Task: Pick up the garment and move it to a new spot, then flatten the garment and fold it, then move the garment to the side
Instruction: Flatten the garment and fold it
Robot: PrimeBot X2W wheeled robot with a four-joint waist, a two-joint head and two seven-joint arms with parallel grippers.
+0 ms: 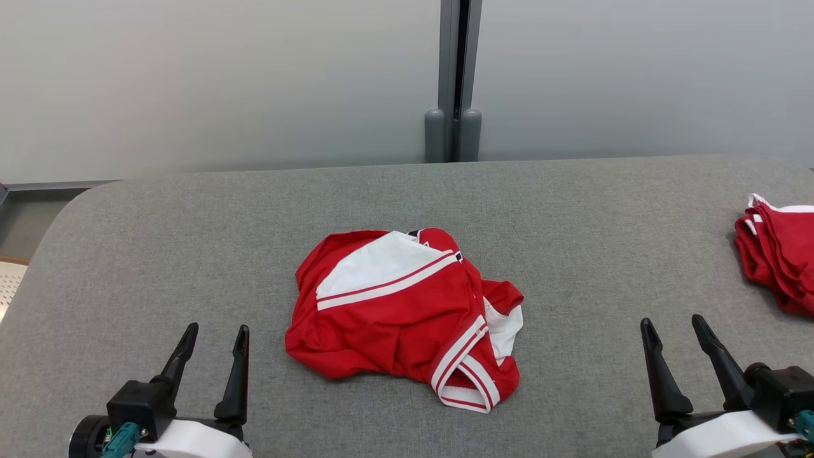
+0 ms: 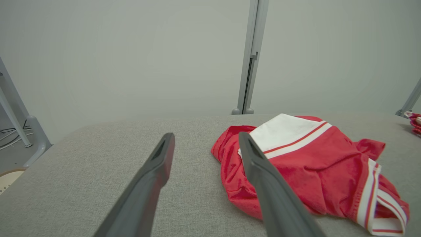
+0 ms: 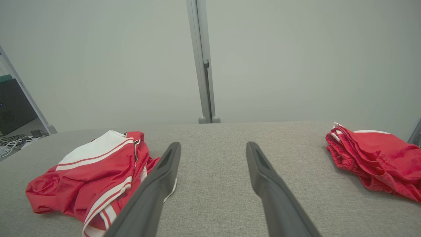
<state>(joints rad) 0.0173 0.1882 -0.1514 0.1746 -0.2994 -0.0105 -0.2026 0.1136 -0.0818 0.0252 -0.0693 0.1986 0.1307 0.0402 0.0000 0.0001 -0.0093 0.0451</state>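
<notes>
I had both arms parked low over the grey table (image 1: 572, 203). The left gripper (image 1: 216, 329) sat at 7 o'clock in the head view and the right gripper (image 1: 673, 321) at 5 o'clock. Each had its jaws spread wide and held nothing. The garment (image 1: 400, 312), red with white panels and striped trim, lay crumpled in a heap near the middle of the table. It was at about 2 o'clock from the left gripper and 10 o'clock from the right, touching neither. A second red pile (image 1: 779, 254) rested at the table's 3 o'clock edge, well apart from the garment. A grey post (image 1: 453, 83) stood against the pale wall at 12 o'clock.
</notes>
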